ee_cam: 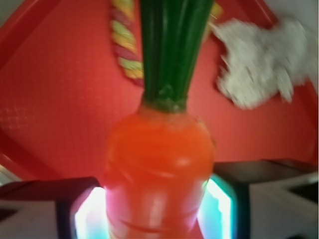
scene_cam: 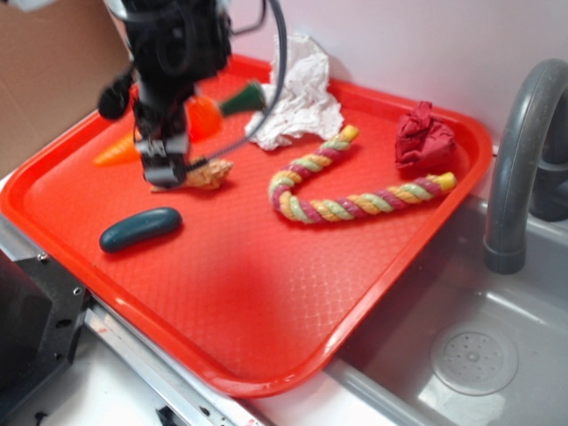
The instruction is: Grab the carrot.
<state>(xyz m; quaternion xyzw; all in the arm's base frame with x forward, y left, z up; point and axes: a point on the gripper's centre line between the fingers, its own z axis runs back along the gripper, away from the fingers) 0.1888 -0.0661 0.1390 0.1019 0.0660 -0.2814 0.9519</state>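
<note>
In the wrist view the carrot [ee_cam: 158, 164] fills the foreground, its orange body sitting between the two pads [ee_cam: 87, 214] of the claw [ee_cam: 154, 211], green stem pointing away. The pads flank it closely and grip it. From outside, the claw [scene_cam: 162, 169] holds the carrot [scene_cam: 202, 115] above the red tray [scene_cam: 266, 302], with a teal pickle [scene_cam: 140, 228] nearer, a seashell [scene_cam: 206, 174] beside it, and rope [scene_cam: 346, 191] and white cloth [scene_cam: 297, 93] beyond.

Carrot [scene_cam: 200, 115] held above tray [scene_cam: 266, 302], shell [scene_cam: 209, 174] in front, pickle [scene_cam: 140, 229] nearer, rope [scene_cam: 355, 191] right
</note>
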